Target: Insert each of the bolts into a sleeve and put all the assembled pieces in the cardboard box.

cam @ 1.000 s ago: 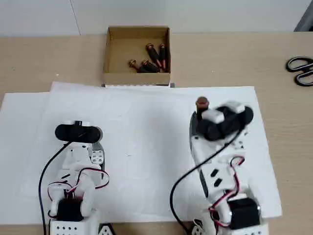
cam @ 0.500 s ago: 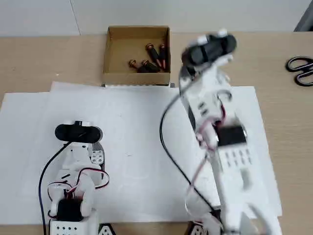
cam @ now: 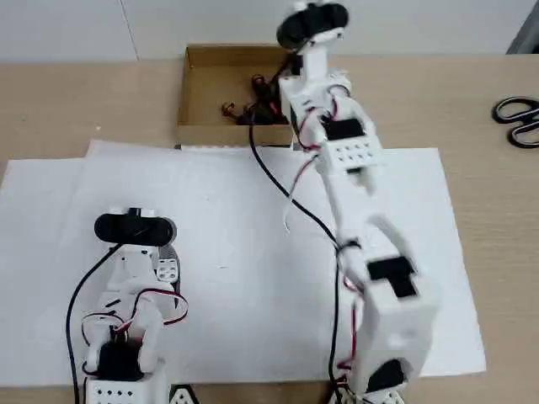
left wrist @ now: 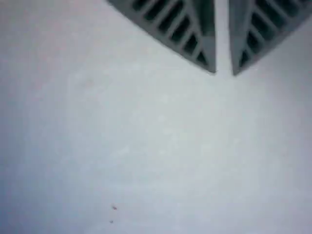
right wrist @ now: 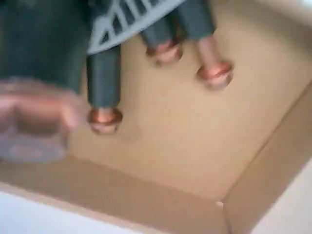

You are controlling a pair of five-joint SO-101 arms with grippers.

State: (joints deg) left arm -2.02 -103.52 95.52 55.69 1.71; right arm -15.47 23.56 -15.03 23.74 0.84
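Cardboard is what surrounds the work at this stage: the cardboard box (cam: 210, 84) stands at the far edge of the white paper (cam: 236, 252) on the bench (cam: 84, 93), and my right tool (cam: 282, 84) is positioned over its right-hand end.

1. Contents of the box. The right wrist view shows three assembled pieces (right wrist: 103, 78) lying on the box floor. Each has a dark sleeve with a copper bolt head projecting from its end. They lie side by side, near the corner of the box.

2. Fifth piece. A further piece (right wrist: 34, 117), with a dark body and a copper end, appears very close to the lens and blurred. I judge that it sits higher than those on the floor, at or just beside my right tool. I cannot tell whether that tool is clenched on it or has released it.

3. Left tool (left wrist: 223, 73). It rests low over the white paper, well apart from the box. It is clenched to a narrow slit and holds nothing.

4. Progress. All the task's things that I can find are in or over the box. I judge insertion to be complete, with four pieces deposited. Remaining: confirm that the fifth piece rests on the box floor, then withdraw the right arm.

5. Scissors (cam: 518, 118) lie at the right edge of the bench, away from the work.
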